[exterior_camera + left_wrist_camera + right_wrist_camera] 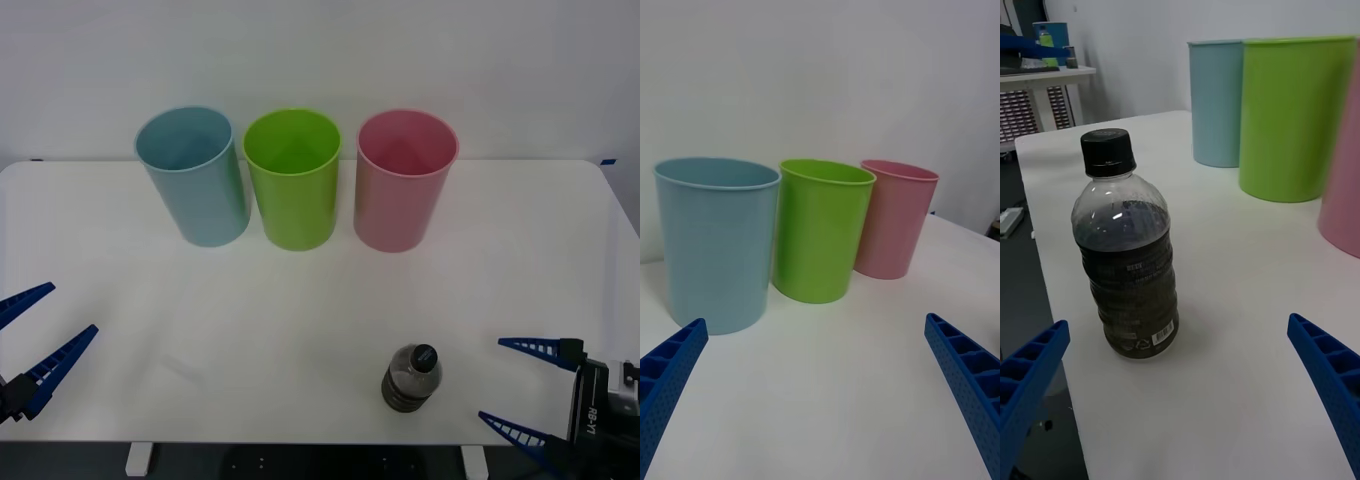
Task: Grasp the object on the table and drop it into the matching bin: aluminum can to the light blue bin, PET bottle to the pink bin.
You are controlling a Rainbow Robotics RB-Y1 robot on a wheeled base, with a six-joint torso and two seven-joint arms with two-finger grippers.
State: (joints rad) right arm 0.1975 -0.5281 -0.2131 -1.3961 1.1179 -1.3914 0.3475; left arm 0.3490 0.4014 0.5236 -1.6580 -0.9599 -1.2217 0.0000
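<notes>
Right end effector [522,385]: blue ribbed fingers spread wide, nothing held, sitting low at the near right corner of the bench [520,260]. PET bottle [411,378] stands just beside it, toward the robot's left, apart from both fingertips and not between them. In the right wrist view the bottle [1127,247] is straight ahead of the open fingers, nearer one finger [1030,375] than the other.

Bottle upright, long axis vertical, black cap on top, base on the bench. Dark liquid fills it up to the shoulder; the label band wraps the lower body.

Behind the bottle, well apart from it, three bins stand in a row at the far side of the bench: light blue bin [195,175], lime green bin [293,178], pink bin [403,180]. The pink bin is the closest of the three to the bottle.

Left end effector [30,345]: fingers spread wide, empty, far to the left of the bottle at the near left edge of the bench.
</notes>
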